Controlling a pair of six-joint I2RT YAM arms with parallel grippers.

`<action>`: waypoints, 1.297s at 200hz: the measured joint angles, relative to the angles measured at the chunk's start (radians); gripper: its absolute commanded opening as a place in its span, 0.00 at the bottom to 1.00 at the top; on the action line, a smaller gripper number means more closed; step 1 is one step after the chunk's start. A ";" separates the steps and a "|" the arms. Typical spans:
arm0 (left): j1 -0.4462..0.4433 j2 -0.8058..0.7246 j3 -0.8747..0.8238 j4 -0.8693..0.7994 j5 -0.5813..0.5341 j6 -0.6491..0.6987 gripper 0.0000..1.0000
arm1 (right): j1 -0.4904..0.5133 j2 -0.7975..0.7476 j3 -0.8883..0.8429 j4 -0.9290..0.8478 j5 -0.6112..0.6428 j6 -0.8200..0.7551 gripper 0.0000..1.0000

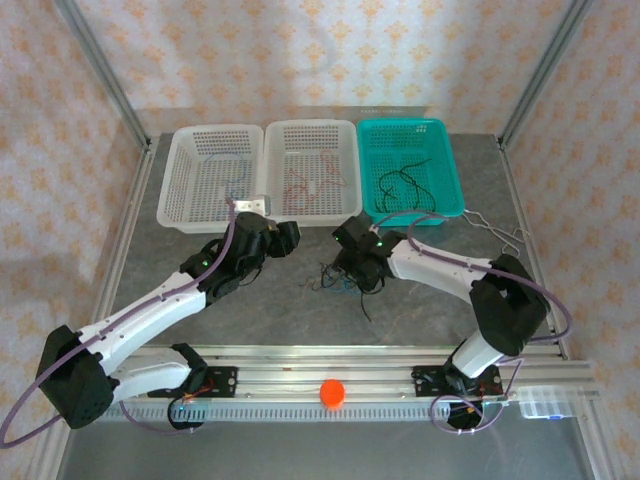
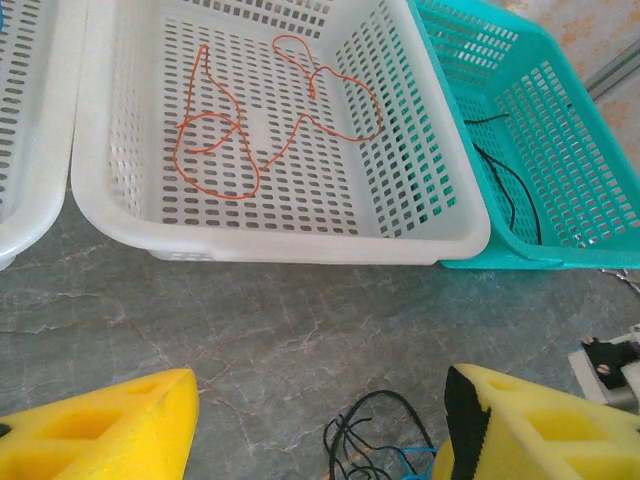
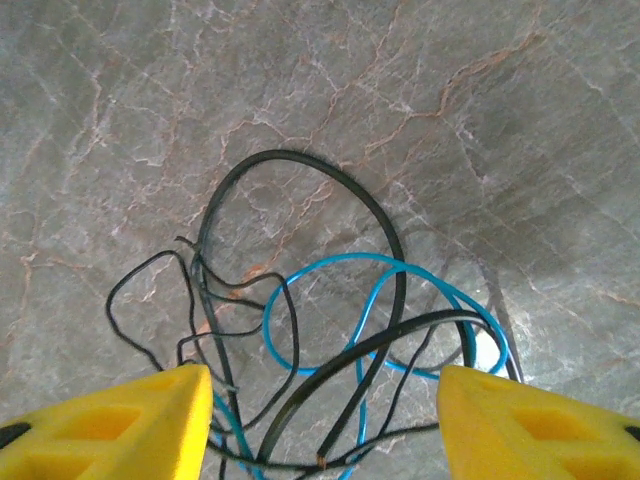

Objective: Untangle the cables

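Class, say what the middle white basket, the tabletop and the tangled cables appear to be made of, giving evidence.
White basket: probably moulded plastic, faintly glossy, with even slots. Tabletop: grey veined stone or stone-print laminate; unclear which. Cables: smooth plastic-looking insulation, black and blue, bending in loose loops.

Right claw [image 3: 322, 405], jaws wide, hovers over tangled black and blue cables [image 3: 345, 258] — marbled table [image 3: 450, 110] beneath.

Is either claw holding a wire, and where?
Neither holds anything. The left gripper stands open above the table; the right gripper stands open astride the tangled cables, not clamped on them.
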 measured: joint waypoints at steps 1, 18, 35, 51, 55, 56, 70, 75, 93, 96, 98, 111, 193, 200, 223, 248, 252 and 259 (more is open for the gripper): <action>0.000 0.000 0.000 0.000 0.000 0.001 0.67 | 0.000 0.003 0.000 0.000 0.000 0.000 0.58; 0.000 0.000 0.000 0.000 0.001 0.002 0.67 | 0.000 0.031 0.005 0.008 -0.005 0.001 0.50; 0.000 0.000 0.000 0.000 0.001 0.002 0.67 | 0.000 0.055 0.016 0.012 -0.009 -0.009 0.41; 0.000 0.000 0.000 0.000 0.001 0.002 0.67 | 0.000 0.069 0.027 0.021 -0.011 -0.007 0.33; 0.000 0.000 0.000 0.000 0.001 0.002 0.67 | 0.000 0.069 0.029 0.023 -0.011 -0.013 0.31; 0.000 0.000 0.000 0.000 0.001 0.002 0.67 | 0.000 0.069 0.029 0.024 -0.011 -0.011 0.31; 0.000 0.000 0.000 0.000 0.001 0.002 0.67 | 0.000 0.069 0.034 0.030 -0.011 -0.016 0.24; 0.000 0.000 0.000 0.000 0.000 0.002 0.67 | 0.000 0.069 0.037 0.032 -0.011 -0.023 0.21; 0.000 0.000 0.000 0.000 0.001 0.002 0.67 | 0.000 0.068 0.049 0.038 -0.011 -0.038 0.14; 0.000 0.000 0.000 0.000 0.001 0.002 0.67 | 0.000 0.068 0.052 0.038 -0.011 -0.044 0.12; 0.000 0.000 0.000 0.000 0.001 0.001 0.67 | 0.000 0.068 0.054 0.039 -0.011 -0.042 0.11; 0.000 0.000 0.000 0.001 0.002 0.001 0.67 | 0.000 0.066 0.065 0.043 -0.011 -0.064 0.04; 0.000 0.034 -0.059 0.079 0.065 -0.005 0.67 | 0.000 -0.061 0.121 0.113 -0.056 -0.342 0.00; 0.000 0.039 -0.070 0.089 0.074 -0.010 0.66 | 0.000 -0.082 0.108 0.145 -0.085 -0.367 0.00; 0.000 0.052 -0.096 0.108 0.090 -0.022 0.66 | 0.000 -0.161 0.000 0.262 -0.180 -0.437 0.00; 0.000 0.069 -0.096 0.126 0.105 -0.026 0.66 | -0.006 -0.171 -0.105 0.309 -0.198 -0.462 0.03; 0.000 0.074 -0.096 0.129 0.107 -0.026 0.66 | -0.010 -0.168 -0.117 0.309 -0.196 -0.462 0.04; 0.000 0.079 -0.096 0.132 0.108 -0.026 0.66 | -0.015 -0.161 -0.134 0.306 -0.186 -0.462 0.06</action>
